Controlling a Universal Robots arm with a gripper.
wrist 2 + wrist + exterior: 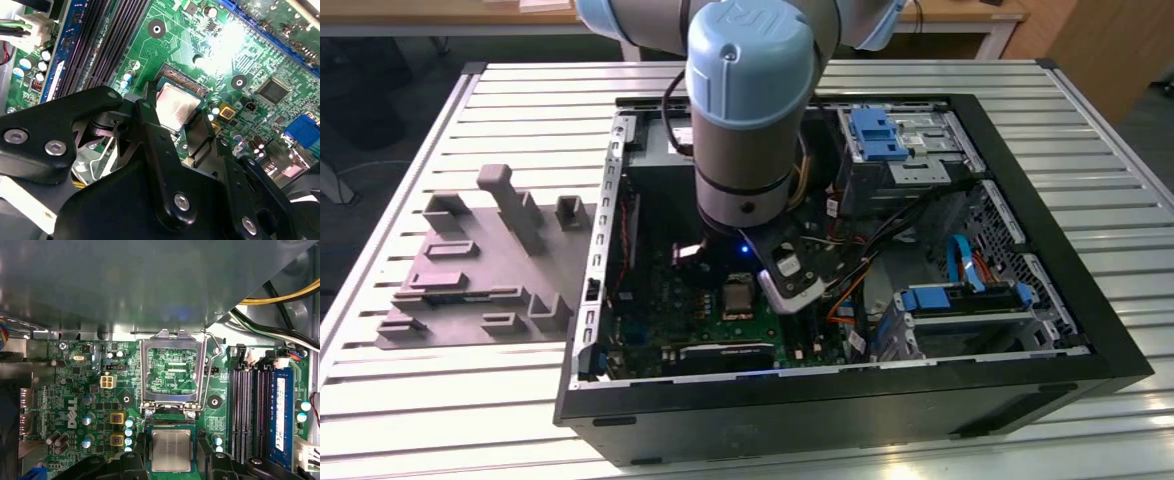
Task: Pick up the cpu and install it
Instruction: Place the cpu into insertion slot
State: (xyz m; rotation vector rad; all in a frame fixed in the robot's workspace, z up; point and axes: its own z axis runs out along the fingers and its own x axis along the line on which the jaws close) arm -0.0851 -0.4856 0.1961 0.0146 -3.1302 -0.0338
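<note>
I had the gripper down inside the computer case, with its fingers drawn in against two opposite edges of the cpu. By my reading it was a narrow grip that held the chip rather than merely flanking it. The cpu hung flat between the fingertips, directly over the socket. A strip of the socket's contacts showed just beyond the chip's far edge, so I judged it was not seated.

To do this step well, I thought the chip had to stay level and square to the socket, with its edges parallel to the socket walls. It needed to go straight down with no sideways drag across the contacts. The fingers also needed to clear the socket frame, which stood hinged open just past the fingertips.

By my count there was one cpu, one socket, one open frame and two fingers on the chip. There were two yellow square parts on the motherboard to one side of the gripper. In the exterior view I counted one case, two blue drive brackets and one grey fixture well away from the gripper.
</note>
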